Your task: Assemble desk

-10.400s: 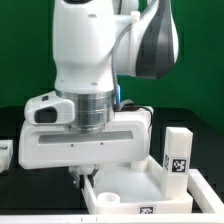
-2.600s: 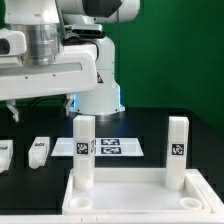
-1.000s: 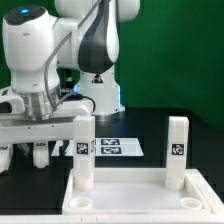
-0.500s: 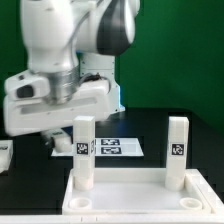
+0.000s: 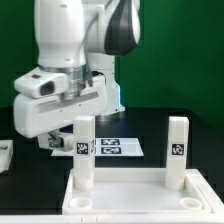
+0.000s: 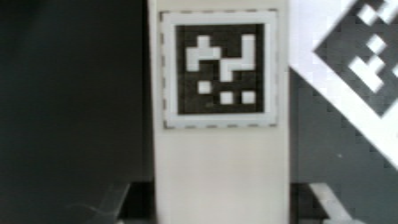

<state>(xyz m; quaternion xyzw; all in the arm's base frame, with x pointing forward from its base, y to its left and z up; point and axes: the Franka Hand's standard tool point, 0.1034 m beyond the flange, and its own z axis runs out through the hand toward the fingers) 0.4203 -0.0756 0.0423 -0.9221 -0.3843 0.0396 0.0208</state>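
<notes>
The white desk tabletop [image 5: 130, 207] lies at the front with two white tagged legs standing in its far corner sockets, one on the exterior view's left [image 5: 85, 152] and one on the right [image 5: 178, 150]. My gripper [image 5: 52, 143] hangs low behind the left standing leg. In the wrist view a third white leg [image 6: 217, 90] with a black-and-white tag fills the space between my dark fingers [image 6: 135, 200], which sit against its sides. My gripper [image 6: 217, 205] is shut on this leg. The grip itself is mostly hidden in the exterior view.
The marker board [image 5: 118, 147] lies flat on the black table behind the tabletop and also shows in the wrist view [image 6: 365, 60]. The end of another white part [image 5: 3, 156] lies at the exterior view's far left edge. The robot's base stands behind.
My gripper came down onto the leg lying at the exterior view's left, closed on it, then turned and shifted right toward the marker board. The two standing legs have moved along with the tabletop.
</notes>
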